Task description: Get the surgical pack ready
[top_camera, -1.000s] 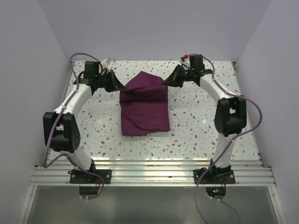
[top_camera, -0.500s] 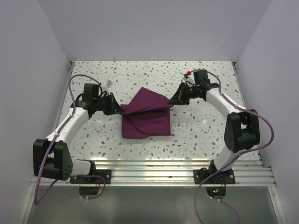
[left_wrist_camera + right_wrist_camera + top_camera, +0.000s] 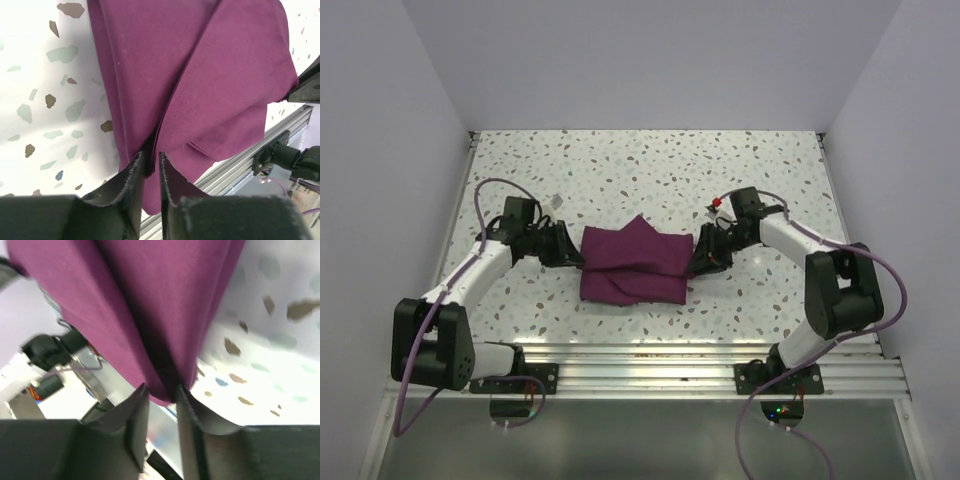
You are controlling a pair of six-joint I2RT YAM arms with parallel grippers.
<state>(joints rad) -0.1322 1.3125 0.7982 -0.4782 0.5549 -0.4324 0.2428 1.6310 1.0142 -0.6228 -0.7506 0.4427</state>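
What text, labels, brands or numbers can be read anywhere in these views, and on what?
None: no view shows readable writing. The folded maroon cloth bundle is plain, the white speckled tabletop carries only flecks, and the ribbed aluminium rail at the near edge shows no marking.

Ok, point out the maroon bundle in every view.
Top external: maroon bundle lies mid-table, between the two arms.
Left wrist: it fills the upper middle and right.
Right wrist: it fills the upper left and middle.
Shared landmark: the speckled tabletop beside it.
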